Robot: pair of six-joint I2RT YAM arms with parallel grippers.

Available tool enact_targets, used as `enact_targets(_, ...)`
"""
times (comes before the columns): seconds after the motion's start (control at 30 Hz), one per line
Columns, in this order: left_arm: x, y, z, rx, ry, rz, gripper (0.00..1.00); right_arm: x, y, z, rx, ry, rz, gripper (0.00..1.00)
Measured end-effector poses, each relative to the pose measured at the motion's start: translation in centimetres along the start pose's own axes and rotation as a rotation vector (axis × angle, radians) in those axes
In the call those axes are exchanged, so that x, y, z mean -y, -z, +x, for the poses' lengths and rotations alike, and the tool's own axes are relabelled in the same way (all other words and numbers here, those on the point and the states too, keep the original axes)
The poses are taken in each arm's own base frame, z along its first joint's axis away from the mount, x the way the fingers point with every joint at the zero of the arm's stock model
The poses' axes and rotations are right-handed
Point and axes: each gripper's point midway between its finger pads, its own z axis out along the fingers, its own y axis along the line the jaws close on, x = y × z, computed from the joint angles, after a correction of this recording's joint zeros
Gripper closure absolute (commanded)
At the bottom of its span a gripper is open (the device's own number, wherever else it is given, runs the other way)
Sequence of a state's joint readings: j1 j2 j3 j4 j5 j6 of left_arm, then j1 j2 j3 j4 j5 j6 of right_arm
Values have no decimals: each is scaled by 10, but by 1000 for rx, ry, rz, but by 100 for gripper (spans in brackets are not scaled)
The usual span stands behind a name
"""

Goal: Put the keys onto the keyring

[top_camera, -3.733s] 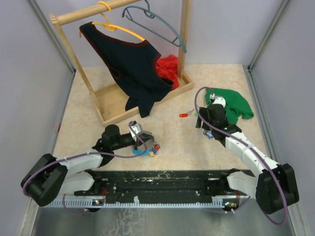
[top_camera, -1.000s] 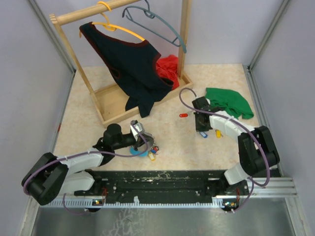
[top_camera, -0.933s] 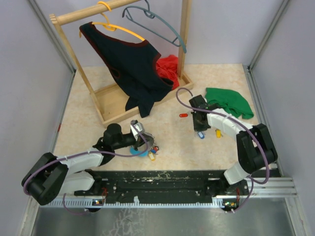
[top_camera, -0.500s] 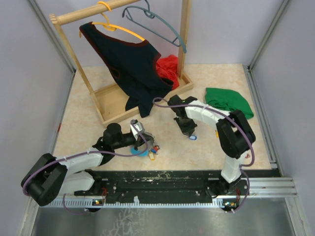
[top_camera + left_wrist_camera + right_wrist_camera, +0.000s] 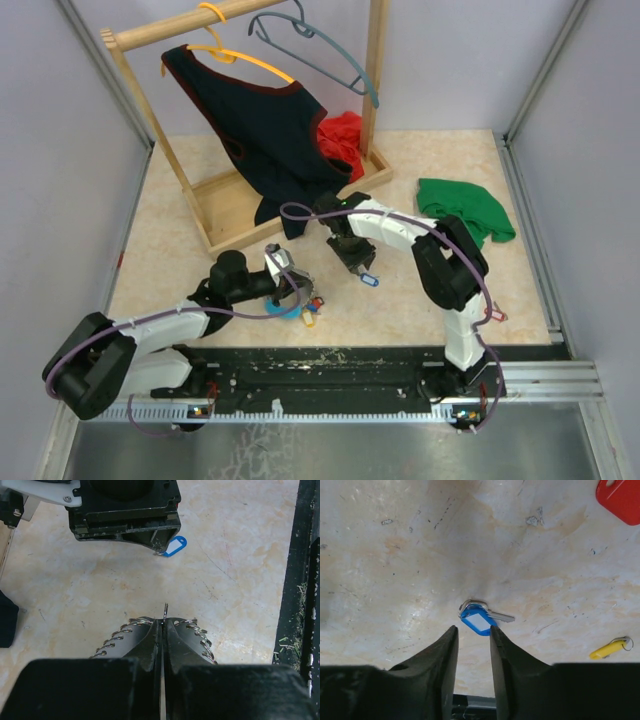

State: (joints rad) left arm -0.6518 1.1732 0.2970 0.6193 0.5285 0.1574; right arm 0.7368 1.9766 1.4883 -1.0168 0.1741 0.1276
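Task is part done at best. My left gripper (image 5: 161, 623) is clenched tight on the keyring (image 5: 285, 311), low over the table (image 5: 190, 255) on my left side. In the left wrist view a thin bit of wire pokes out between the shut jaws, with the coil loops fanned out either side. The top view shows a small cluster of keys (image 5: 311, 313) beside the ring's light-blue band. They look already threaded, but it is too small to be sure. My right gripper (image 5: 473, 629) hovers near the middle of the table with its jaws parted a little and nothing between them. The blue key (image 5: 479, 619) lies flat on the table right at the fingertips, loose, not on the ring, and a short way to the right of the left gripper. Also loose in the right wrist view are a yellow key (image 5: 609, 649), well off to the side, and a red tag (image 5: 621, 492) at the frame's corner, cut off, so I can't tell whether it carries a key. My judgement of what's left: grasp the blue key, carry it to the held ring and thread it, then do the same for the yellow and the red.
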Motion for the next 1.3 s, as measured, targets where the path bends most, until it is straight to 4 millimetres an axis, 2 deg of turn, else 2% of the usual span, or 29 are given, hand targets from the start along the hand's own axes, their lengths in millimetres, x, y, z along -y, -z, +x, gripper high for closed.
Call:
enact_targets(0.07, 0, 0, 0, 1, -1, 0, 100, -2, 1, -2, 11, 1, -7, 57)
enact_targets(0.2, 0, 0, -1, 2, -1, 2, 100, -3, 6, 1, 69, -5, -28, 57)
enact_targets(0.37, 1, 0, -1, 4, -2, 3, 100, -3, 22, 11, 232, -28, -69, 57)
enact_targets(0.5, 1, 0, -2, 5, -2, 3, 100, -7, 33, 7, 392, -13, -72, 58)
enact_targets(0.6, 1, 0, -2, 5, -3, 3, 100, -18, 27, 1, 468, 41, -54, 64)
enact_targets(0.73, 1, 0, -2, 5, -2, 3, 100, -24, 15, 1, 513, 77, -17, 67)
enact_targets(0.9, 1, 0, -2, 5, -2, 3, 100, -19, 7, -6, 545, 79, 53, 68)
enact_targets(1.03, 1, 0, -2, 5, -2, 2, 100, -17, 0, -10, 546, 76, 94, 73)
enact_targets(1.3, 0, 0, -1, 5, -1, 0, 100, -11, -9, -6, 517, 79, 152, 74)
